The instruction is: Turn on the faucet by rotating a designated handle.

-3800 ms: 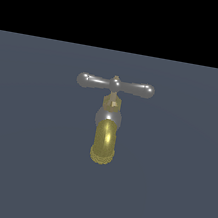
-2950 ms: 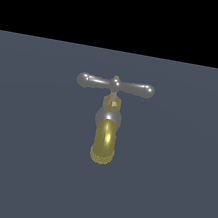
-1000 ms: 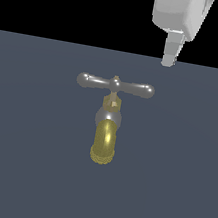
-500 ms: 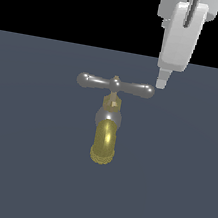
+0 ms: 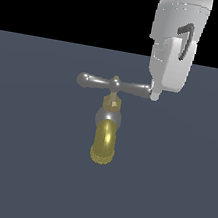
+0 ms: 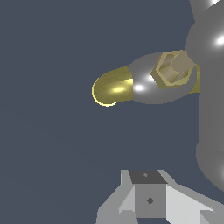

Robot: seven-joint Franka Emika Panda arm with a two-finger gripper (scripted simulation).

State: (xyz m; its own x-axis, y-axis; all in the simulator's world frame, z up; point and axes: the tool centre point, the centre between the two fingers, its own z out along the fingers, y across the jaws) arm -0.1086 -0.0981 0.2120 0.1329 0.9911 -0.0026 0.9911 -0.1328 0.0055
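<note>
The faucet (image 5: 106, 131) stands on a dark grey surface, its gold spout (image 5: 104, 143) curving down toward the camera. Its handle (image 5: 98, 82), a silver crossbar with a brass nub at the centre, lies level across the top. My white gripper (image 5: 154, 95) hangs down from above. Its tip is right at the handle's end on the exterior view's right, touching or nearly touching. The wrist view shows the gold spout (image 6: 111, 89), the brass stem (image 6: 173, 70) and the grey handle (image 6: 210, 109) close by. My fingers (image 6: 148, 199) sit together there with nothing between them.
Flat dark grey ground (image 5: 19, 166) surrounds the faucet, with a black background above it. My white hand (image 5: 175, 46) fills the upper part of the exterior view's right.
The gripper has come down from the top of the picture to the handle's end on the exterior view's right. The handle has not turned.
</note>
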